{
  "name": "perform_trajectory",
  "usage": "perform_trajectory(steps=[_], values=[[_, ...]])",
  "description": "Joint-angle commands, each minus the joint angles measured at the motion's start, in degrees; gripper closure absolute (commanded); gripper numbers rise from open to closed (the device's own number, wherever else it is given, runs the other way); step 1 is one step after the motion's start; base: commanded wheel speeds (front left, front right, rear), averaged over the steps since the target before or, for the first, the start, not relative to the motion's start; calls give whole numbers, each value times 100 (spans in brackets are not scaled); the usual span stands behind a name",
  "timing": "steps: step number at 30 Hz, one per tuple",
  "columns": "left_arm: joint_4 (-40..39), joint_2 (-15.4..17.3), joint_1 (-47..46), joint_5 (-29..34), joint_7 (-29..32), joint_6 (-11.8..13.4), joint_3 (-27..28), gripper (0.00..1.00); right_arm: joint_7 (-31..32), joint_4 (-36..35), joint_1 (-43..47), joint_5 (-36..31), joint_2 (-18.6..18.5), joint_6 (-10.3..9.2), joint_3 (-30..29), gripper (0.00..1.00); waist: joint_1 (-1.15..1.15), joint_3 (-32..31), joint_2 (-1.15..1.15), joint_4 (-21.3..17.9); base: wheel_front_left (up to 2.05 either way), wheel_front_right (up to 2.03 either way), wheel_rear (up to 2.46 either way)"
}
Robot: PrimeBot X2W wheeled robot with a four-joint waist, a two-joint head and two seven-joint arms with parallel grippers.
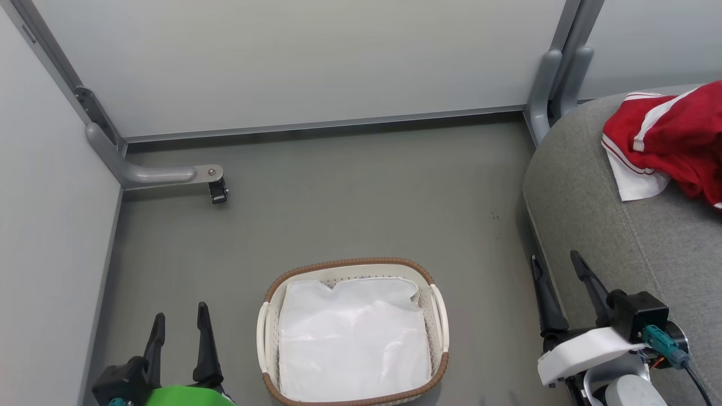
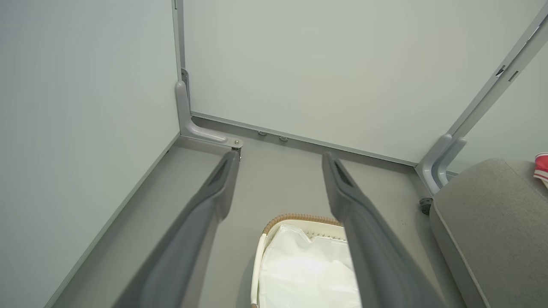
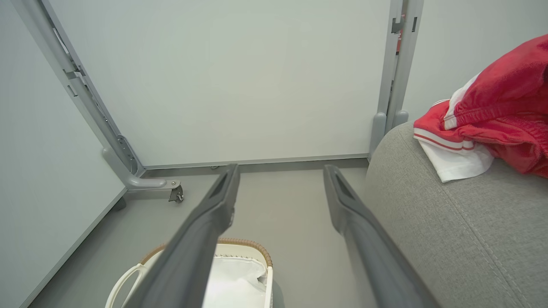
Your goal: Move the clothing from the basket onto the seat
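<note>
The red clothing (image 1: pixel 674 138) with white stripes lies bunched on the grey seat (image 1: pixel 598 186) at the far right, also seen as the clothing (image 3: pixel 492 115) on the seat (image 3: pixel 449 222) and a sliver of clothing (image 2: pixel 541 169) on the seat (image 2: pixel 492 214). The cream basket (image 1: pixel 440 316) with a brown rim stands on the floor at bottom centre, holding just its white liner (image 1: pixel 352 338). My left gripper (image 1: pixel 179 318) is open, left of the basket. My right gripper (image 1: pixel 558 268) is open beside the seat's front edge, holding nothing.
Pale partition walls close off the back and left. A grey metal foot with a caster (image 1: pixel 217 189) juts out at back left, and upright posts (image 1: pixel 555 84) stand at the seat's back corner. Grey floor (image 1: pixel 366 197) lies between basket and wall.
</note>
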Motion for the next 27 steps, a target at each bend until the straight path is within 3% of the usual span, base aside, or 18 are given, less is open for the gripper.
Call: perform_trajectory(steps=[1, 12, 27], values=[[-19, -6, 74, 64, 2, -57, 44, 0, -23, -31, 118, 37, -26, -6, -24, 0, 0, -23, 0, -8, 0, 0, 0], [229, -140, -2, 195, 2, -294, 78, 0, -24, 42, 129, 58, -26, -6, -42, 0, 0, -101, 0, -22, 0, 0, 0], [354, -199, -50, 246, 2, -385, 78, 0, -24, 105, 173, 87, -26, -6, -24, 0, 0, -158, 0, 7, 0, 0, 0]])
